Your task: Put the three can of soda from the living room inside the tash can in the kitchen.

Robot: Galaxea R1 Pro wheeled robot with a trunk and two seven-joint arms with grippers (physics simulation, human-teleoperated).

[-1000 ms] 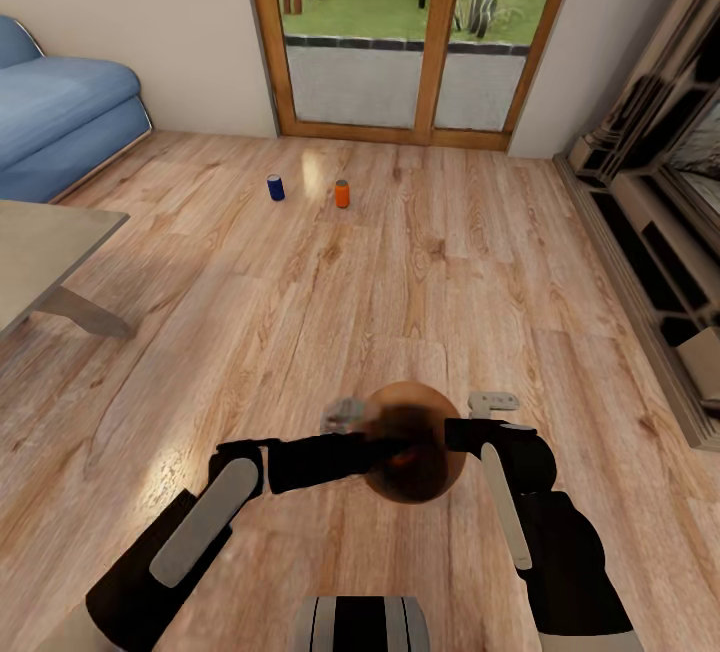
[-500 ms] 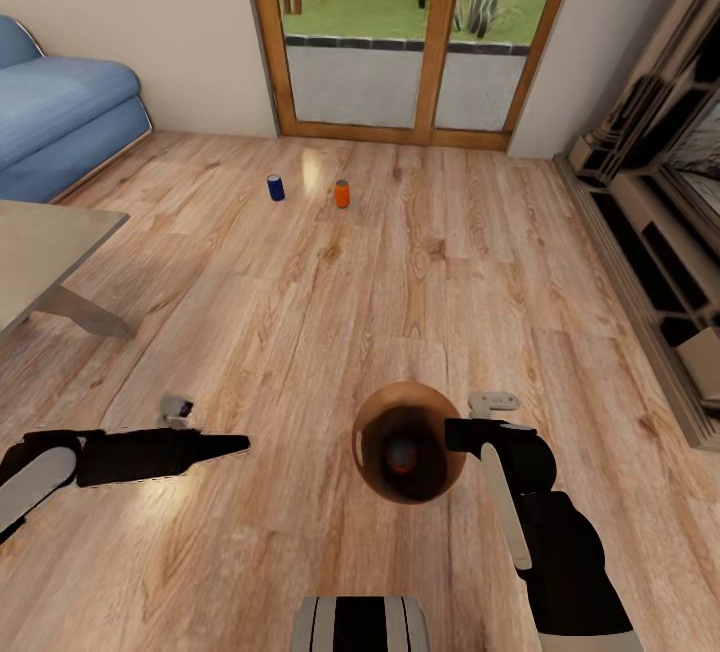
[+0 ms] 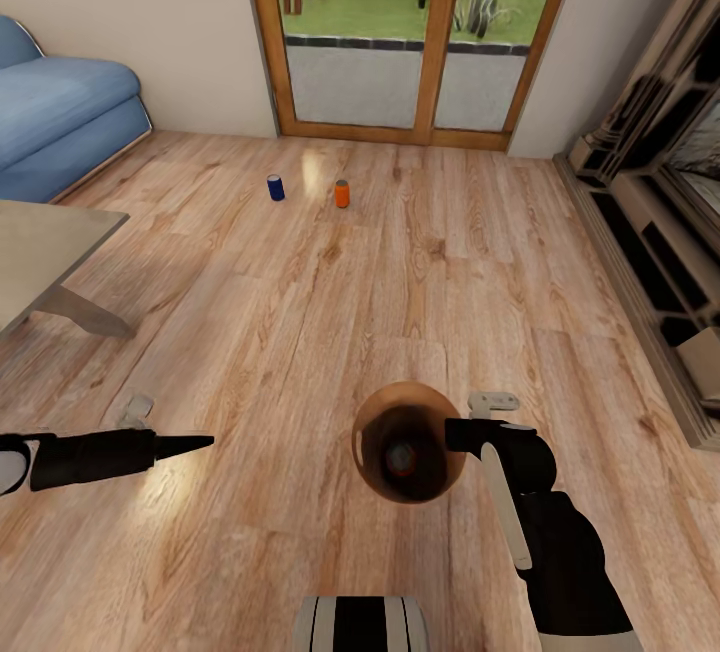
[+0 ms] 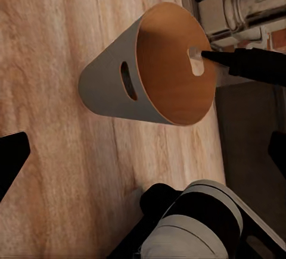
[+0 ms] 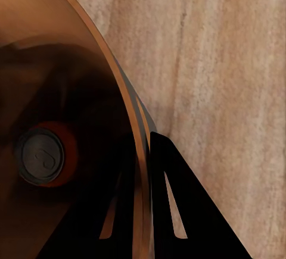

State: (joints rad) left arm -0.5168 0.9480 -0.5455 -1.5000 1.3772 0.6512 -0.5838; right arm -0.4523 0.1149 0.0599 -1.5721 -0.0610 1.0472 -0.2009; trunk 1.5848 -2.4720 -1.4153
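Soda cans first: one can (image 3: 402,456) already sits at the bottom of the trash can (image 3: 372,420), silvery top up with a reddish-orange body, easy to make out in the right wrist view (image 5: 43,155). The other two stand upright on the wood-plank floor far ahead, near the glass doors (image 3: 400,32): a dark blue can (image 3: 275,187) on the left and an orange can (image 3: 342,194) just to its right, slightly apart from each other.

The bin hangs clear of the floor close to the robot's front, and the right gripper (image 3: 462,432) is clamped on its rim, one finger inside and one outside the wall from what the right wrist view shows. The left gripper (image 3: 185,445) is out to the left, well clear of the bin, holding nothing; whether its fingers are apart or together I honestly can't tell from the head view.

So I'd say we're one can down, two to go, with the bin being carried along as a collector. Next up should be rolling toward the doors with the bin kept level, then lining the free left arm on the blue can since it's on that side. The blue sofa (image 3: 60,122) and low grey table (image 3: 40,252) sit off to the left, out of the path.
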